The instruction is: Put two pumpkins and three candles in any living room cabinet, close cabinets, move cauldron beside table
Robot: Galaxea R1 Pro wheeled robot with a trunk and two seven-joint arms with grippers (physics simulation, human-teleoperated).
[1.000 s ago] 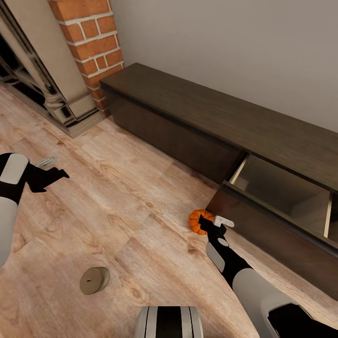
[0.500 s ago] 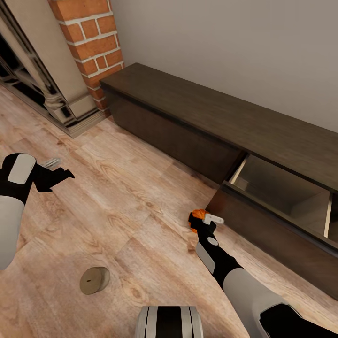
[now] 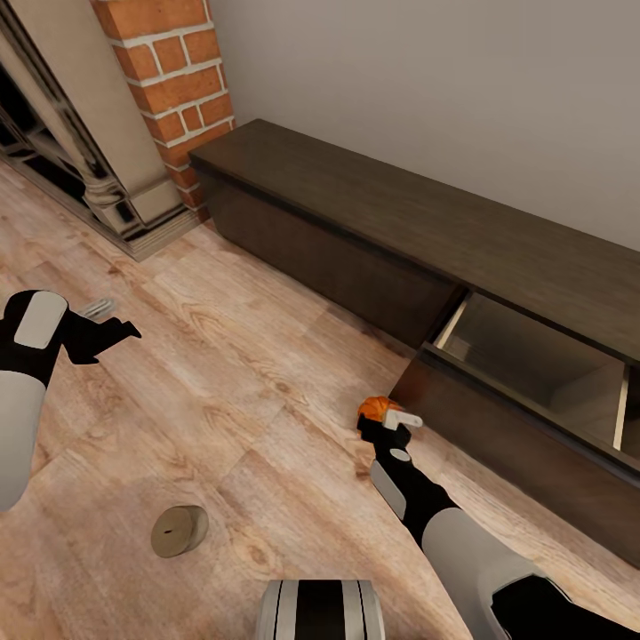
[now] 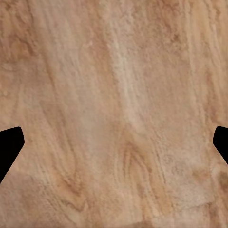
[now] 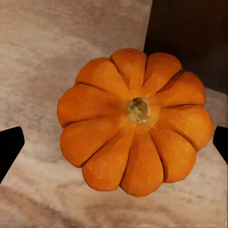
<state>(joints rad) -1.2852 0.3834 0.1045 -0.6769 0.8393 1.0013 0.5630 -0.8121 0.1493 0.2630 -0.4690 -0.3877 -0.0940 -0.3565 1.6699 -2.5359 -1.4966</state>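
A small orange ribbed pumpkin [image 3: 375, 408] sits on the wood floor just in front of the open drawer's dark front panel [image 3: 498, 436]. My right gripper [image 3: 391, 421] hovers right over it and hides part of it. In the right wrist view the pumpkin [image 5: 135, 118] lies between the two black fingertips [image 5: 10, 145], which stand wide apart and clear of it, so the right gripper [image 5: 114, 147] is open. A beige candle [image 3: 180, 530] lies on the floor near me. My left gripper [image 3: 108, 320] hangs open over bare floor [image 4: 114, 114]. The long dark cabinet [image 3: 356, 204] runs along the wall.
The pulled-out drawer [image 3: 533, 356] at the cabinet's right end shows a dim grey-brown undivided inside. A brick column [image 3: 169, 71] and carved stone fireplace [image 3: 80, 169] stand at the back left. Wood floor spreads between both arms.
My right gripper has shifted slightly left and down over the pumpkin, covering more of it. The left arm rose and moved a little to the right, then held still.
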